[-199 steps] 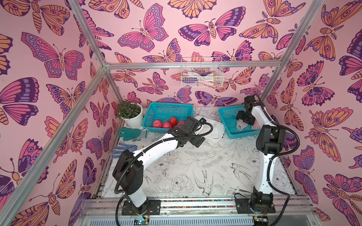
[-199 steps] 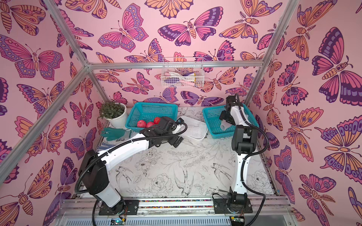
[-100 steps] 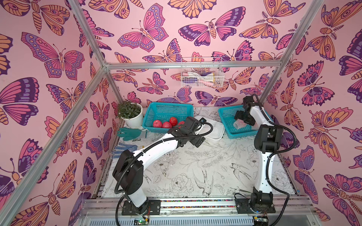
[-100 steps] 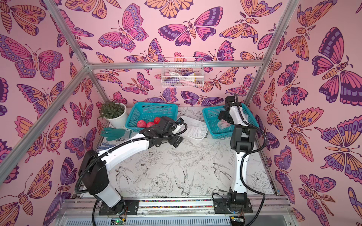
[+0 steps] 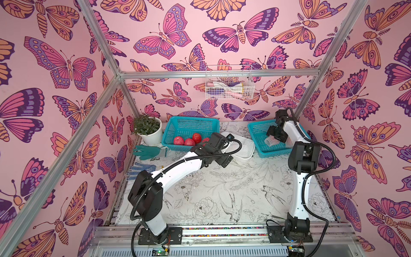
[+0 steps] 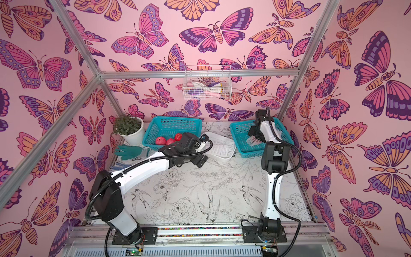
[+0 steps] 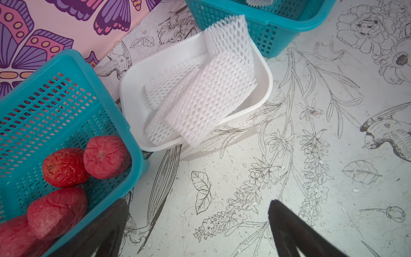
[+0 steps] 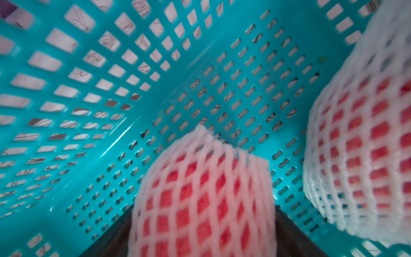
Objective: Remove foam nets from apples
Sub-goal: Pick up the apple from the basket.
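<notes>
Four bare apples (image 7: 106, 156), two netted apples (image 8: 364, 144), about three loose nets (image 7: 211, 95). The left claw (image 7: 196, 201) gapes empty. The right claw (image 8: 203, 210) clasps one netted apple (image 8: 200, 189).

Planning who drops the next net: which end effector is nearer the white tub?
Left. The left end effector hovers over the table just beside the tub. The right end effector is down in the basket beyond the tub, astride a netted apple.

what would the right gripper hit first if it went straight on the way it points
The right gripper would likely meet the netted apple between its fingers first; teal basket floor behind, depth unclear.
</notes>
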{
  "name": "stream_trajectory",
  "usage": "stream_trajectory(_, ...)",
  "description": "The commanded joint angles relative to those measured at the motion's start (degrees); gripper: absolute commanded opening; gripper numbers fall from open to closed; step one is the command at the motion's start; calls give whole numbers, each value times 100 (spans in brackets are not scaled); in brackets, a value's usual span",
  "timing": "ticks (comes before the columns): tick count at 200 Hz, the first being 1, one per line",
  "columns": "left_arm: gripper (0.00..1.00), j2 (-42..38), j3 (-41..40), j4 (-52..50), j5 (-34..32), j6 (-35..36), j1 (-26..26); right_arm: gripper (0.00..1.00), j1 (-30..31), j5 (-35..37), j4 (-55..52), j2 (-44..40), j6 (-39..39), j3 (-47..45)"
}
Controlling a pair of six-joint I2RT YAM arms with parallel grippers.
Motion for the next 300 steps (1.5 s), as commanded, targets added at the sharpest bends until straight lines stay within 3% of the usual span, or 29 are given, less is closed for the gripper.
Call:
stream_trajectory(1, 100, 82, -36, 64, 69, 45, -26, 74, 57, 17, 144, -76, 113, -114)
stream_trajectory(38, 100, 60, -46, 62, 85, 54, -26, 60, 65, 29, 473, -492, 113, -534)
stream_trajectory(143, 97, -18, 136, 109, 762, 190, -144, 54, 66, -461, 599, -1637, 329, -1097)
stream_trajectory(210, 81, 409, 980, 178, 1429, 13, -272, 52, 139, -1166, 614, -2788, 613, -1885)
stream_trajectory(247, 69, 283, 800, 564, 1837, -463, -290, 53, 395, -1431, 648, -3625, 754, -2683)
stream_trajectory(300, 60, 5, 412, 889, 2048, -1076, -509, 53, 1039, -1566, 874, -4699, 1163, -3826)
